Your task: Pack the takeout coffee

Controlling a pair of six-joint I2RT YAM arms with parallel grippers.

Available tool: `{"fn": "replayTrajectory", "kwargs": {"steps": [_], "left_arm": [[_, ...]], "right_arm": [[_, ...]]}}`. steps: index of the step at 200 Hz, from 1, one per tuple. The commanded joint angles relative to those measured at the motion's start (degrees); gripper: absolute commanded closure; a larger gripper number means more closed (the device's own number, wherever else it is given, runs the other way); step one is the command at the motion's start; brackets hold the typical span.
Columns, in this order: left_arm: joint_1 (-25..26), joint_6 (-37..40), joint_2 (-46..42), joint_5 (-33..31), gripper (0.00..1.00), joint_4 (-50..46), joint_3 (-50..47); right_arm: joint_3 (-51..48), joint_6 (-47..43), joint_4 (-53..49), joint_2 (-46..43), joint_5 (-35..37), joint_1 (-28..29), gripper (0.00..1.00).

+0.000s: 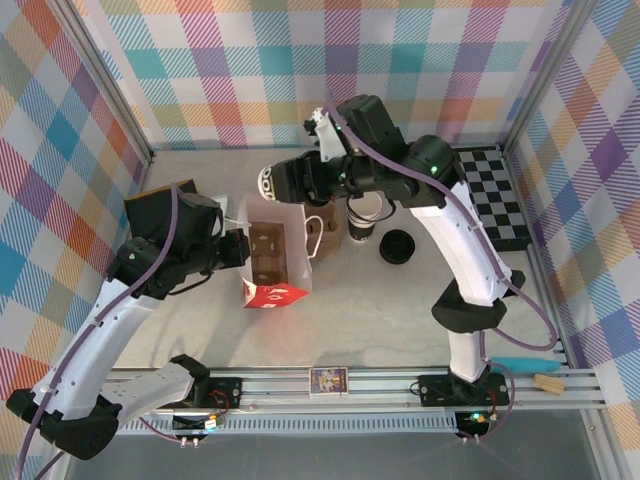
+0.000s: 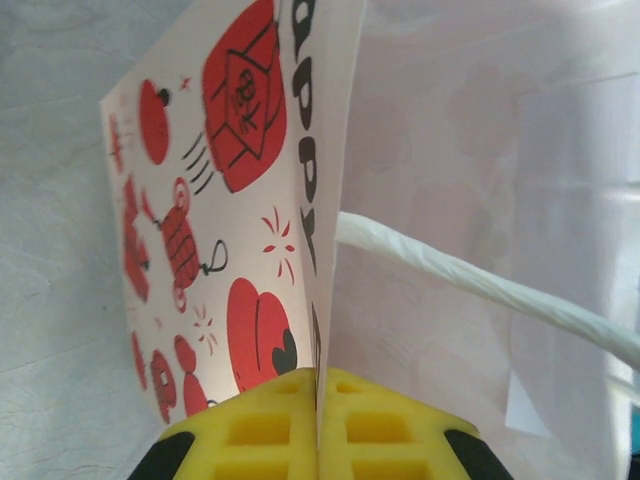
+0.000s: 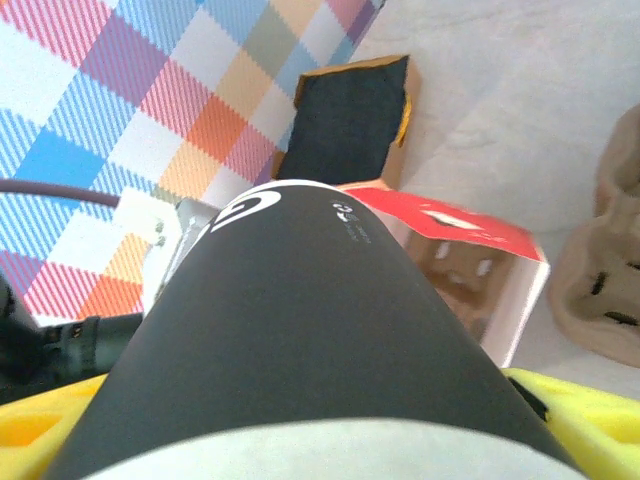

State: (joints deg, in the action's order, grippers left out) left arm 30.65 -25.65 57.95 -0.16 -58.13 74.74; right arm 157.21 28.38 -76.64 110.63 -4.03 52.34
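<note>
The takeout coffee [image 1: 268, 183], a white paper cup with a dark band, lies tipped on its side in my right gripper [image 1: 288, 182], above the far edge of the open white paper bag [image 1: 292, 262]. Up close, the cup's dark band [image 3: 300, 340] sits between the yellow fingers [image 3: 590, 420] of my right gripper [image 3: 310, 410], with the bag's red-printed rim [image 3: 450, 218] below and beyond it. A brown cup carrier [image 1: 266, 252] stands inside the bag. My left gripper [image 1: 238, 247] is shut on the bag's left wall [image 2: 325, 300], its yellow pads [image 2: 260, 430] pinching the paper edge.
A stack of lidless cups [image 1: 362, 215] and a loose black lid [image 1: 397, 246] stand right of the bag. A brown pulp tray [image 1: 326, 236] lies between them and the bag. A black box [image 1: 165, 195] sits at the back left and a checkered board [image 1: 495, 195] at the right.
</note>
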Motion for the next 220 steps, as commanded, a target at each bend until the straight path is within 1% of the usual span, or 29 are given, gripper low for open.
{"fn": "replayTrajectory", "kwargs": {"steps": [1, 56, 95, 138, 162, 183, 195, 207, 220], "left_arm": [[2.22, -2.3, -2.0, -3.81, 1.0, 2.11, -0.81], [3.87, -4.19, -4.31, -3.31, 1.0, 2.54, -2.16], [3.99, -5.26, -3.54, -0.12, 1.0, 2.69, -2.39], [3.97, -10.16, -3.43, 3.03, 1.0, 4.72, -3.86], [3.97, -10.85, -3.42, 3.37, 1.0, 4.93, -3.99], [3.96, -10.8, -2.92, 5.48, 1.0, 5.64, -4.08], [3.92, -10.82, -2.51, 6.32, 1.0, 5.87, -4.09], [3.89, -10.74, -2.25, 6.93, 1.0, 5.68, -4.28], [3.72, -10.67, -2.17, 7.09, 1.0, 5.42, -4.56]], "right_arm": [[0.87, 3.53, -0.87, 2.02, 0.02, 2.23, 0.56], [-2.14, 6.62, -8.9, 5.03, 11.06, 7.6, 0.57], [-2.24, 7.04, -11.58, 8.8, 13.26, 9.54, 0.58], [-2.72, 4.16, -14.87, 11.56, 15.94, 11.91, 0.58], [-7.74, 2.64, -15.01, 9.85, 15.14, 12.2, 0.58], [-12.97, 0.05, -15.66, 7.53, 15.59, 12.08, 0.59], [-11.69, -1.14, -18.84, 7.62, 17.8, 11.71, 0.59], [-7.6, -1.66, -22.6, 8.16, 20.56, 10.77, 0.59], [-3.89, -2.05, -23.2, 7.58, 22.23, 9.54, 0.59]]}}
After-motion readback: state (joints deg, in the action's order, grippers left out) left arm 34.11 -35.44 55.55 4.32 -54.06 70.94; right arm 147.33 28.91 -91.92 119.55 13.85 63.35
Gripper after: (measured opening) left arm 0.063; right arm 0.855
